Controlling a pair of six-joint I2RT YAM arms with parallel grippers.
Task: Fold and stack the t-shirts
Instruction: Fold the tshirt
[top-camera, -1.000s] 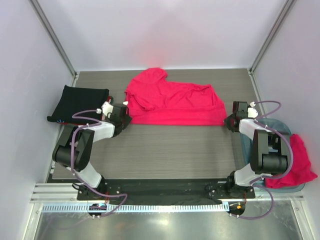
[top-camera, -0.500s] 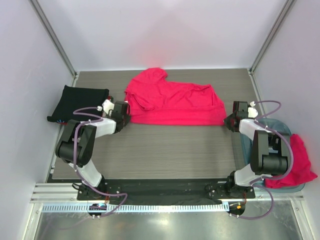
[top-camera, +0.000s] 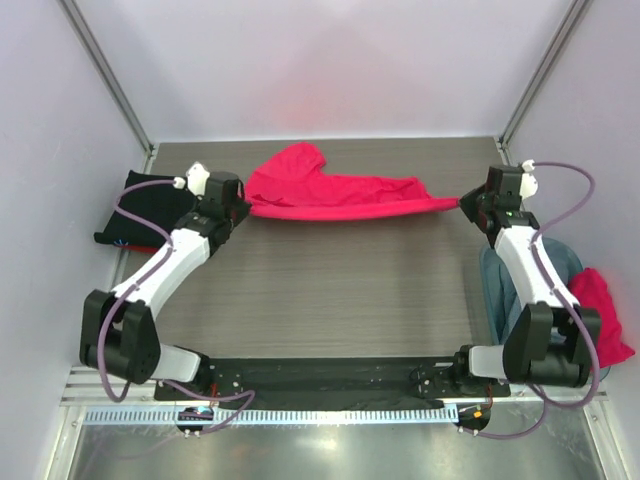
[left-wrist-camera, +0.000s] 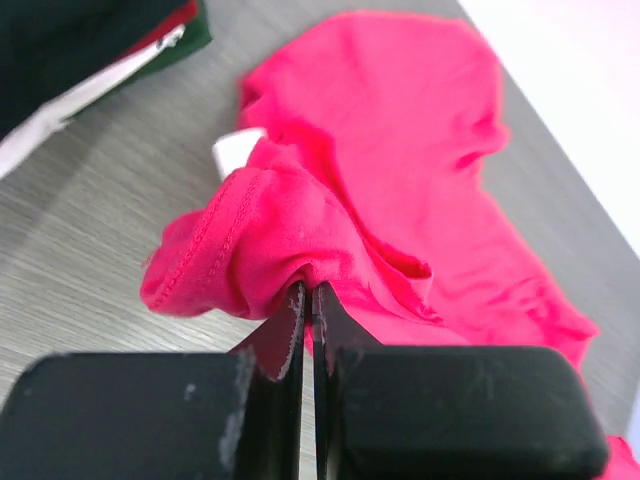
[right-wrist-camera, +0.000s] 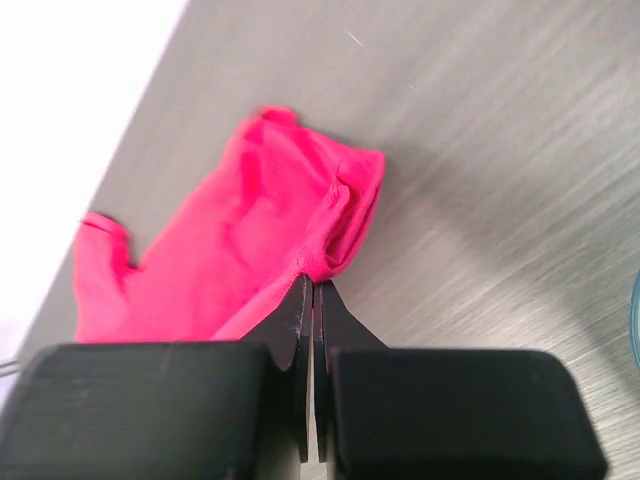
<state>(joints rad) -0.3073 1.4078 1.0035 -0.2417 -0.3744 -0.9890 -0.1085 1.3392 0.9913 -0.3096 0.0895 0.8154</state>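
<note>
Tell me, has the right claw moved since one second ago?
Yes. The right claw, shut on the pink-red t-shirt, is now nearer the far edge of the table than before.

My left arm (top-camera: 165, 270) and right arm (top-camera: 528, 265) are white-and-black, trailing mauve cables (top-camera: 560, 166); left tool (left-wrist-camera: 307, 295) and right tool (right-wrist-camera: 308, 285) are matte black.

The bright pinkish-red soft cotton t-shirt (top-camera: 340, 190) is stretched into a narrow band, 1 bunched corner pinched in the left gripper (top-camera: 243, 205) and 1 in the right gripper (top-camera: 466, 203). The black folded t-shirt (top-camera: 150, 208) lies flat, just left of the left gripper.
</note>
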